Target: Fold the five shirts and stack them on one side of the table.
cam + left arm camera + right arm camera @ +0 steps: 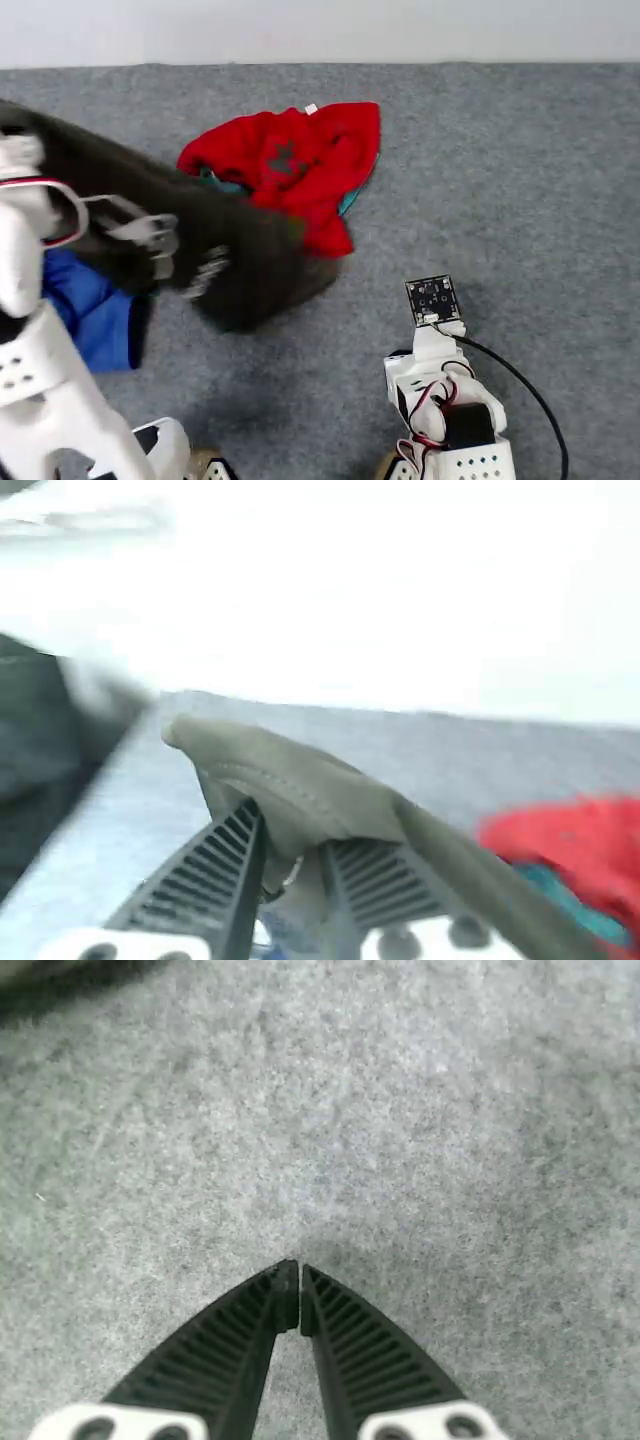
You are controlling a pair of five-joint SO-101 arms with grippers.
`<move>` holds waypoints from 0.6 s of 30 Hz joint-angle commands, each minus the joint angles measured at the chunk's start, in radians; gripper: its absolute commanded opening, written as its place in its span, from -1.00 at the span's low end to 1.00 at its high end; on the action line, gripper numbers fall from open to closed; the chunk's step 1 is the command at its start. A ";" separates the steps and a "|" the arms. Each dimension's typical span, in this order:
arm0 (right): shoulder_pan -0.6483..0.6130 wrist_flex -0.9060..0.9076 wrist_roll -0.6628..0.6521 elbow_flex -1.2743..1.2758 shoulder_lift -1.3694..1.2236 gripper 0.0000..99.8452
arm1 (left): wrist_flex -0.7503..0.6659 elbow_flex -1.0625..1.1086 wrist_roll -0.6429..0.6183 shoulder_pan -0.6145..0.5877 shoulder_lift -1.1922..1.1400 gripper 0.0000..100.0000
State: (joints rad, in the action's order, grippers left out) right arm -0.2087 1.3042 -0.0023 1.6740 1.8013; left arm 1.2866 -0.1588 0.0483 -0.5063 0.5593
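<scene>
The dark olive-grey fabric shirt was hanging up off the table, a fold of it pinched tight in the left gripper on the left side. Just behind it lay a crumpled red fabric shirt with a teal garment peeking out underneath, and a bright blue fabric shirt sat under the left arm. The right gripper was over bare grey carpet-like tabletop, its fingers pressed together on nothing.

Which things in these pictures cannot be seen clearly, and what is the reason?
dark shirt: blurred in the high view, outline unclear.
teal cloth: mostly hidden under the red shirt, high view.
blue shirt: partly covered by the left arm and dark shirt, high view.
left gripper: its tips partly wrapped by the dark shirt, left wrist view.
</scene>
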 commanded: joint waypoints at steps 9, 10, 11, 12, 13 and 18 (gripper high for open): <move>0.012 0.004 -0.009 0.011 0.010 -0.98 | -0.379 0.180 0.046 -0.374 0.032 -0.98; 0.012 0.004 -0.009 0.011 0.010 -0.98 | -0.404 0.206 0.048 -0.388 0.032 -0.98; 0.012 0.004 -0.009 0.011 0.010 -0.98 | -0.420 0.231 0.061 -0.393 0.032 -0.98; 0.012 0.004 -0.009 0.011 0.010 -0.98 | -0.430 0.254 0.087 -0.393 0.032 -0.97; 0.012 0.004 -0.009 0.011 0.010 -0.98 | -0.433 0.275 0.124 -0.393 0.034 -0.97; 0.012 0.004 -0.009 0.011 0.010 -0.98 | -0.339 0.338 0.322 -0.379 0.040 -0.73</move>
State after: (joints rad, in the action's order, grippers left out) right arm -0.2087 1.3042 -0.0023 1.6740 1.8013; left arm 0.9060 0.1834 0.2693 -0.8884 0.5593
